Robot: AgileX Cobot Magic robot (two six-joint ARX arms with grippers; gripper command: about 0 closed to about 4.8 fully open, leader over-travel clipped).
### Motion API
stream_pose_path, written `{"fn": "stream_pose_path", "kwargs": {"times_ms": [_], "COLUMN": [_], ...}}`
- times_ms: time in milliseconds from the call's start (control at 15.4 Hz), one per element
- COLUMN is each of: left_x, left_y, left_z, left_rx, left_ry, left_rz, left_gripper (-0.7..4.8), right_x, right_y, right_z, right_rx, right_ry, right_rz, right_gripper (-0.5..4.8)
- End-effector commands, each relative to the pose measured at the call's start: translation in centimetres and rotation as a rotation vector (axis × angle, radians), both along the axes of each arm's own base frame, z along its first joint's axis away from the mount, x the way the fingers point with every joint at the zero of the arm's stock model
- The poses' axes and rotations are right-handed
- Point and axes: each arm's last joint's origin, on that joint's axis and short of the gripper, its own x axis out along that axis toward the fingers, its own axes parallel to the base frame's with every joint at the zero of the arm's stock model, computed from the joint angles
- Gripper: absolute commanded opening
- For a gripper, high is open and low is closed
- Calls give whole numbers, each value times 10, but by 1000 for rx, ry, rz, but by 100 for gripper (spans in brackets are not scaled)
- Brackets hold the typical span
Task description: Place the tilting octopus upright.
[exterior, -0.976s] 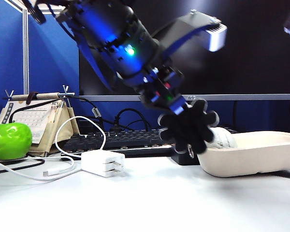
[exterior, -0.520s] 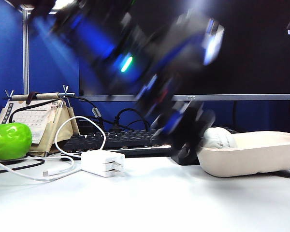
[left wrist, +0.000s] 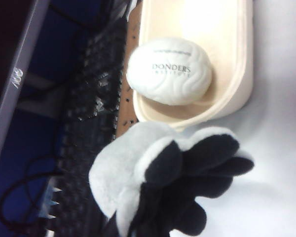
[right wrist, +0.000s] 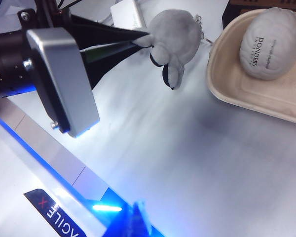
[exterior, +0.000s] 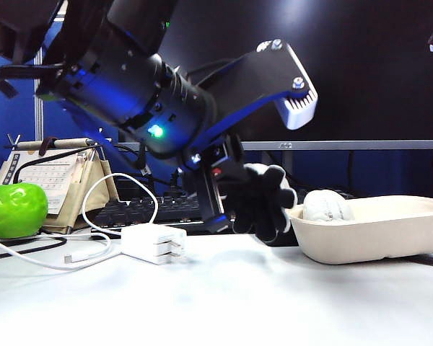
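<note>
Exterior view: left gripper [exterior: 227, 191], clamped on the octopus [exterior: 262, 200], had swung lower since a second before; the black underside faced less toward the camera, just above the table [exterior: 224, 303]. Beside it, the beige bowl [exterior: 375, 227] held a white brain-shaped lump [exterior: 326, 205]. Right gripper out of view, closed.

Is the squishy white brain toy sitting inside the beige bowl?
Yes, the white brain toy lies inside the beige bowl, beside the octopus that the left gripper holds.
</note>
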Motion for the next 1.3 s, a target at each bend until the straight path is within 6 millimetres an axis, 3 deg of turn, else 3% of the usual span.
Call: {"fn": "stream_pose_path", "kwargs": {"times_ms": [65, 585, 845, 1301], "left_x": [0, 0, -1, -4], "left_y": [-1, -1, -1, 1], "left_z": [3, 3, 2, -7], "left_rx": [10, 242, 129, 170], "left_ry": [-33, -218, -109, -17], "left_rz": [-23, -125, -81, -114], "left_gripper": [-6, -6, -6, -6], "right_x": [0, 0, -3, -3], "right_y": [0, 0, -1, -1], "right_z": [1, 1, -2, -2], "right_rx": [7, 5, -14, -14], "right_ry": [-11, -6, 34, 35], "right_rz": [5, 6, 5, 5], "right_gripper": [0, 0, 0, 0]}}
